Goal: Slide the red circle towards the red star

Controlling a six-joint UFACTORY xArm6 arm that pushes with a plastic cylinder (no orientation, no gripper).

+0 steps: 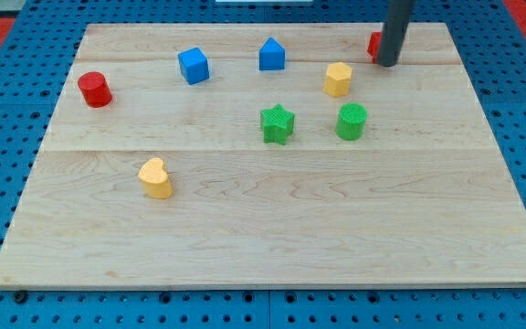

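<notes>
The red circle (94, 90) is a short cylinder at the view's left, near the board's left edge. The red star (373, 44) is at the view's top right, mostly hidden behind my rod, so only its left part shows. My tip (388, 64) rests on the board right beside the red star, at its right and lower side. The tip is far to the right of the red circle, with the blue blocks between them.
A blue cube (193, 65) and a blue house-shaped block (271, 55) sit at the top middle. A yellow hexagon (338, 79), a green star (278, 123) and a green cylinder (352, 121) stand right of centre. A yellow heart (155, 177) lies lower left. The wooden board (272, 247) sits on a blue pegboard.
</notes>
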